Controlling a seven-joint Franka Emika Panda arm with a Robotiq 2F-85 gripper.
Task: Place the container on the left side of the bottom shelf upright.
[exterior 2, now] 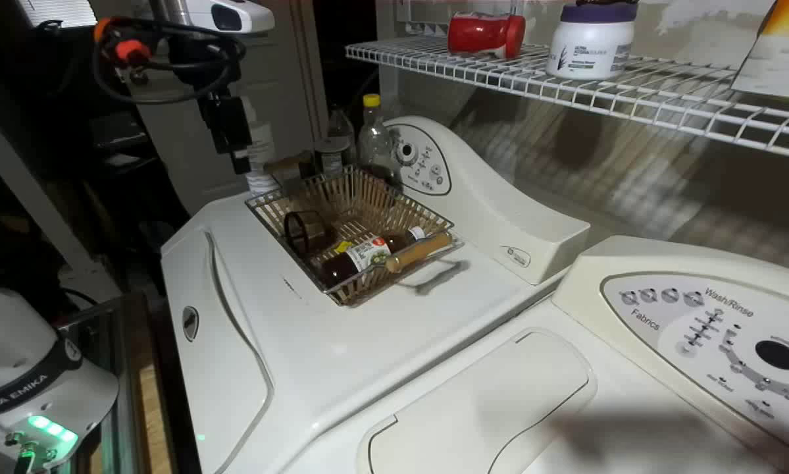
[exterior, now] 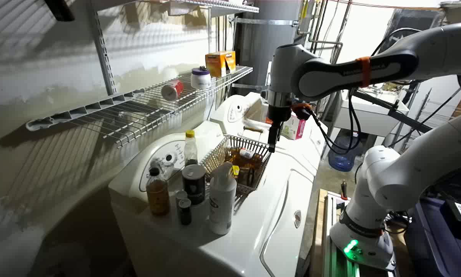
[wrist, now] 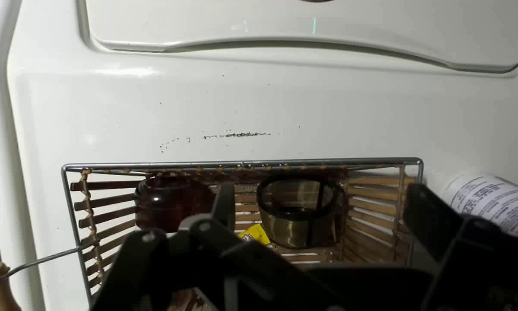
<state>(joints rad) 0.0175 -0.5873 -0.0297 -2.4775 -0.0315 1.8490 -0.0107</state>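
We take the white purple-lidded tub (exterior 2: 590, 46) as our landmark. The red-and-white jar (exterior: 172, 90) lies on its side on the white wire shelf (exterior: 153, 109), left of the tub in both exterior views, near it but not touching; we judge that it remains to be stood up. The Robotiq gripper (wrist: 319, 190) hangs lower than the tub and well outward of it, its fingers (wrist: 224, 205) spread apart with nothing between them. Our chief concern is rolling: the curved body, pushed off-centre, could turn across the wires into the tub or drop over the front edge. An approach rising too late could strike the shelf edge, and fingers too low may snag in the grid. Once upright, the jar could tip if its base sits unevenly on the wires. A small dark object (exterior: 202, 68) on the tub's lid, unidentified, could be jolted off. As to writing, the tub appears to read "ULTRA HYDRASOURCE"; the washer panel (exterior 2: 716, 329), lower than the tub, reads "Wash/Rinse" and "Fabrics"; the robot base (exterior 2: 39, 395), well outward, shows "ANKA EMIKA", cut at the left; the orange box (exterior 2: 786, 49), right of the tub, a partial "F". The jar's label we cannot read.
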